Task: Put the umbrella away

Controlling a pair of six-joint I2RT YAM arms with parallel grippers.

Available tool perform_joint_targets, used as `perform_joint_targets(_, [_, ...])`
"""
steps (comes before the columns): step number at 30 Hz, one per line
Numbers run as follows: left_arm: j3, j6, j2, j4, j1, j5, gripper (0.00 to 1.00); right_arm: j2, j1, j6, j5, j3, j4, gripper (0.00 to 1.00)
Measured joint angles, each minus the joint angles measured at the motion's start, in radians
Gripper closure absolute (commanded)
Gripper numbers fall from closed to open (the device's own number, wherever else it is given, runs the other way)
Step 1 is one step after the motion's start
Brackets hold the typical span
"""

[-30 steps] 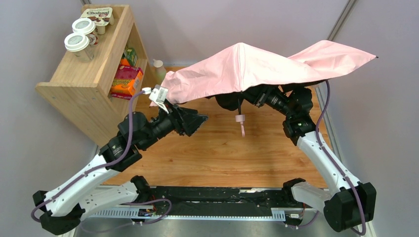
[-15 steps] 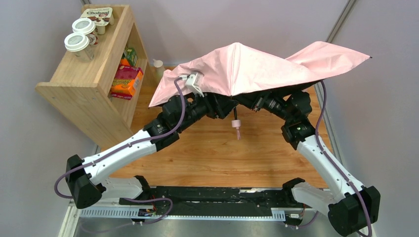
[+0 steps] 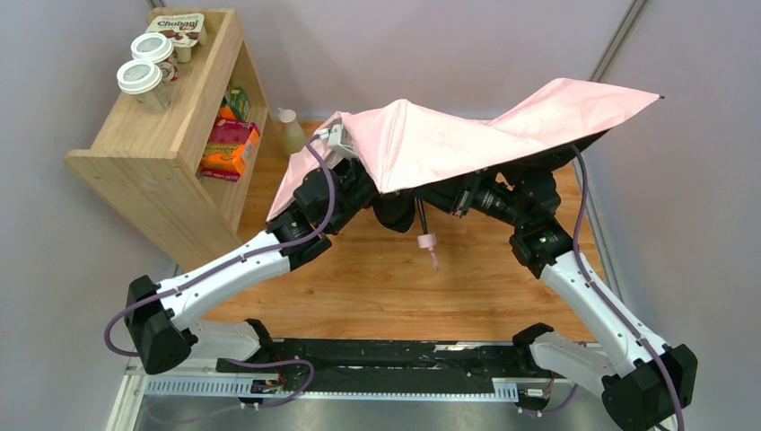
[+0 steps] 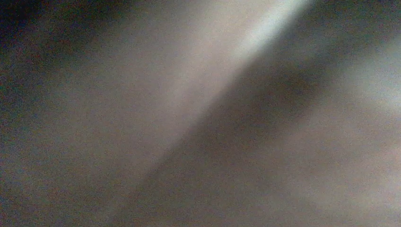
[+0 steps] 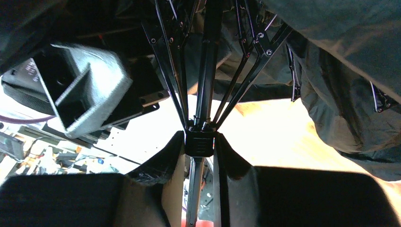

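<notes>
The umbrella's pale pink canopy (image 3: 467,135) hangs spread above the table and covers both grippers in the top view. Its thin black shaft (image 3: 422,215) slants down to the small pink handle (image 3: 425,240) and strap. In the right wrist view my right gripper (image 5: 201,144) is shut on the black slider (image 5: 201,142) where the ribs meet the shaft. My left gripper (image 5: 71,94) shows there as spread grey fingers, open, beside the ribs and holding nothing. The left wrist view is only blurred fabric.
A wooden shelf (image 3: 135,162) stands at the left with two lidded cups (image 3: 144,76) and a yogurt pack (image 3: 179,27) on top, snack boxes (image 3: 229,148) inside. A small bottle (image 3: 289,133) stands behind on the wooden table (image 3: 386,287).
My left arm has swung right and back, going under the canopy's left edge with its jaws open. The canopy has tipped, right side higher, and the handle has drifted slightly left and down.
</notes>
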Motion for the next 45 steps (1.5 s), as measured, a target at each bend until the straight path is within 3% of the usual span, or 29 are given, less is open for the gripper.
perform_joint_targets(2, [0.0,0.003,0.001,0.002,0.0,-0.002,0.4,0.0,0.002,-0.02,0.0,0.0,-0.027,1.0])
perform_joint_targets(3, [-0.001,0.002,0.001,0.004,0.001,-0.002,0.62,-0.001,0.005,-0.028,-0.001,0.0,-0.034,1.0])
perform_joint_targets(5, [-0.01,0.008,0.001,0.013,0.006,-0.008,0.86,-0.006,0.01,-0.044,-0.001,0.003,-0.037,1.0])
perform_joint_targets(7, [-0.018,0.011,0.001,0.025,0.014,0.002,1.0,-0.014,0.012,-0.061,0.006,0.011,-0.058,1.0])
perform_joint_targets(8, [-0.019,0.014,0.002,0.036,0.019,0.008,1.0,-0.016,0.012,-0.087,0.024,0.018,-0.071,1.0])
perform_joint_targets(10, [-0.019,0.013,0.004,0.053,0.021,0.01,1.0,-0.016,0.017,-0.123,0.045,0.03,-0.095,0.91])
perform_joint_targets(12, [-0.019,0.012,0.007,0.069,0.022,0.011,1.0,-0.023,0.027,-0.151,0.077,0.045,-0.127,0.55])
perform_joint_targets(17, [-0.037,0.002,0.011,0.116,0.024,0.01,1.0,-0.058,0.064,-0.163,0.13,0.047,-0.192,0.32])
perform_joint_targets(22, [-0.039,-0.027,0.012,0.092,0.027,0.008,1.0,-0.035,0.074,-0.196,0.146,0.074,-0.23,0.26])
perform_joint_targets(32, [-0.043,-0.075,0.01,0.035,0.045,0.015,1.0,0.091,0.075,-0.29,0.211,0.191,-0.295,0.26])
perform_joint_targets(36, [-0.047,-0.076,0.01,0.034,0.045,0.033,1.0,0.097,0.077,-0.269,0.275,0.178,-0.263,0.33])
perform_joint_targets(41, [-0.064,-0.076,0.002,0.042,0.045,0.048,1.0,0.102,0.084,-0.197,0.282,0.133,-0.152,0.8])
perform_joint_targets(43, [-0.069,-0.079,0.001,0.046,0.051,0.044,0.98,0.114,0.085,-0.185,0.256,0.133,-0.133,0.93])
perform_joint_targets(44, [-0.069,-0.083,0.0,0.047,0.058,0.045,0.93,0.121,0.087,-0.188,0.24,0.133,-0.116,0.96])
perform_joint_targets(45, [-0.069,-0.085,-0.002,0.046,0.063,0.046,0.71,0.125,0.088,-0.184,0.234,0.132,-0.1,1.0])
